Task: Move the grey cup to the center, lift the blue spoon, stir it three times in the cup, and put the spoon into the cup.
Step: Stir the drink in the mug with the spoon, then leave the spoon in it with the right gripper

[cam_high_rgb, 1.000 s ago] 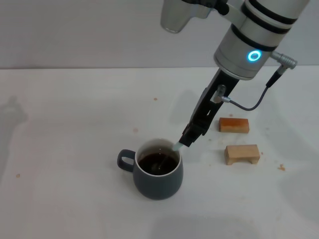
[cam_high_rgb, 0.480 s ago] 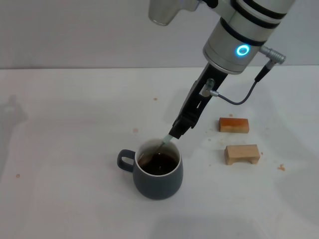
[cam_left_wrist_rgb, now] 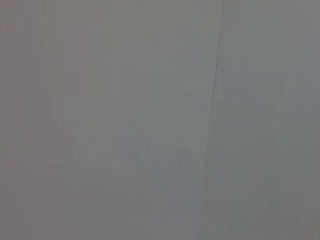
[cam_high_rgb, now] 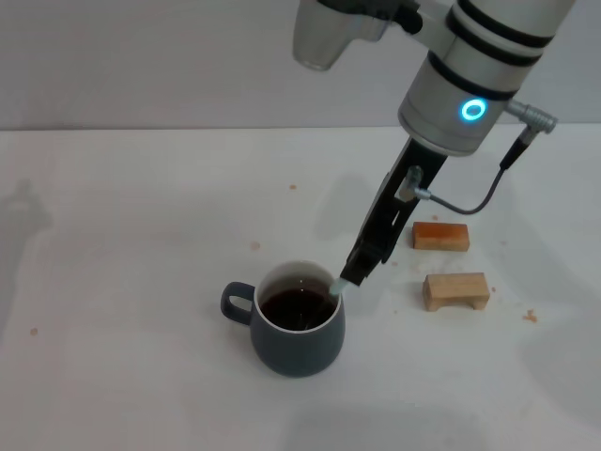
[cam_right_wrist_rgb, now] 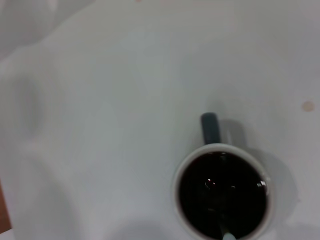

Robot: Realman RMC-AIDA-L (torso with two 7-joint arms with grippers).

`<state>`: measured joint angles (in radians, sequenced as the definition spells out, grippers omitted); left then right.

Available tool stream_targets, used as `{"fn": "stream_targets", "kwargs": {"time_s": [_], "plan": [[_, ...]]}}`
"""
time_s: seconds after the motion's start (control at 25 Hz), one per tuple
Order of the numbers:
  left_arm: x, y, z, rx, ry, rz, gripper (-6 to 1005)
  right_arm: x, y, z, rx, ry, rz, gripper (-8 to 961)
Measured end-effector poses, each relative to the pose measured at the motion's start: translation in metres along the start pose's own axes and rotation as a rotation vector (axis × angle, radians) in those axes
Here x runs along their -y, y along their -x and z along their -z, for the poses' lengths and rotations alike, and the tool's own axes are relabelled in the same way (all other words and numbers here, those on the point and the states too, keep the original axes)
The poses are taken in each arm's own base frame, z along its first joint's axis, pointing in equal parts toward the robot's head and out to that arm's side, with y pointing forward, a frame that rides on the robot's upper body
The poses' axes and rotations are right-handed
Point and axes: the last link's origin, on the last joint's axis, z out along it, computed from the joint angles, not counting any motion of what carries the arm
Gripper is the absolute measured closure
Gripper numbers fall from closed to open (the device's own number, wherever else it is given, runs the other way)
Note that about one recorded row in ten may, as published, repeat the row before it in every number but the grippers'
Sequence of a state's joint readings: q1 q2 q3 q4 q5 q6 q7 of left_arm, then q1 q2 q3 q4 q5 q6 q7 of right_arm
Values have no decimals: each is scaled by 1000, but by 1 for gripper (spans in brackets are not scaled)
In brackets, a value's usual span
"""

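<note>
The grey cup [cam_high_rgb: 298, 331] stands on the white table in the head view, handle to the left, filled with dark liquid. My right gripper [cam_high_rgb: 355, 272] hangs just above the cup's right rim, shut on the blue spoon [cam_high_rgb: 336, 287]. Only a short piece of pale blue handle shows below the fingers; the spoon's bowl is sunk in the liquid. From the right wrist view the cup [cam_right_wrist_rgb: 222, 192] is seen from above, with the spoon [cam_right_wrist_rgb: 226, 235] entering at its rim. The left gripper is out of view; its wrist view shows only a blank grey surface.
Two small wooden blocks [cam_high_rgb: 440, 236] [cam_high_rgb: 456, 290] lie to the right of the cup, close to the right arm. A few brown specks [cam_high_rgb: 254, 246] dot the white table.
The right gripper swung the spoon from the cup's right rim to the middle of the far rim, then back to the right rim. The cup stayed put.
</note>
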<state>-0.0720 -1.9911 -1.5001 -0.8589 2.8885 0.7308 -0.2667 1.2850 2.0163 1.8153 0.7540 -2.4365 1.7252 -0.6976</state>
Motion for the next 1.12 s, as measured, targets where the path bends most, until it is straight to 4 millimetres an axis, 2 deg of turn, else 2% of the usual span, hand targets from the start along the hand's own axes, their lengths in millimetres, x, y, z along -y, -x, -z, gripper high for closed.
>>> {"fn": "stream_targets", "kwargs": {"time_s": [0.16, 0.48, 0.84, 1.12], "plan": [[0, -1, 0, -5, 2, 4, 1001, -9, 4, -5, 11, 45, 11, 794], [2, -1, 2, -7, 0, 5, 1001, -5, 19, -4, 92, 3, 21, 794], [2, -2, 2, -15, 2, 9, 1001, 4, 13, -5, 41, -65, 0, 794], [2, -4, 0, -19, 6, 9, 1001, -7, 8, -5, -7, 0, 9, 793]]}}
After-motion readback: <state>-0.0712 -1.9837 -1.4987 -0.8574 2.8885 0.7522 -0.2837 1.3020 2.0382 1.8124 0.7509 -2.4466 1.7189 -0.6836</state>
